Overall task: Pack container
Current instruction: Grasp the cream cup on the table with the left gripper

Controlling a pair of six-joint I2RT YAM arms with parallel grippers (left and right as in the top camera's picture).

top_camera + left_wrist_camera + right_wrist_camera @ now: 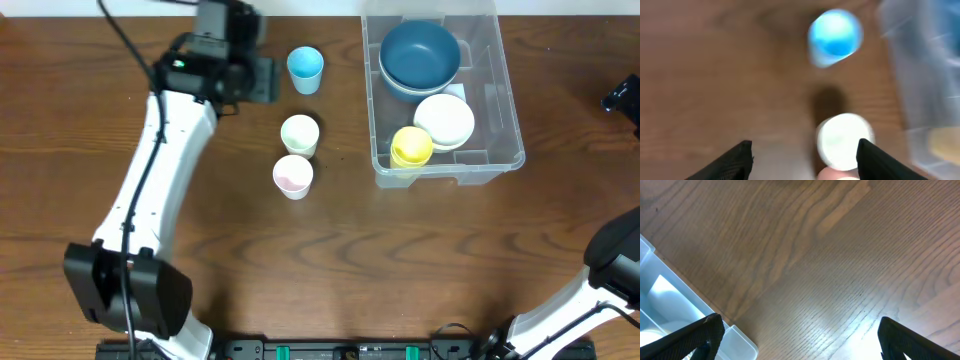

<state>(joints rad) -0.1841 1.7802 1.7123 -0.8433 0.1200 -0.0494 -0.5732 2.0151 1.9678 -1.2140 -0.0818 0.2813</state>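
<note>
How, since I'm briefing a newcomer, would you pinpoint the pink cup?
Find the clear container on the table. Left of it stand three loose cups. The pink cup is lowest in the overhead view, under the green cup and blue cup.

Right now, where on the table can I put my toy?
The bare wood between the pink cup, the container and the table's near edge is free. Crowded between the left arm and container, where three cups stand.

Overhead even and sharp; left wrist heavily motion-blurred; right wrist sharp, soft glare on table (840, 305) grain.
</note>
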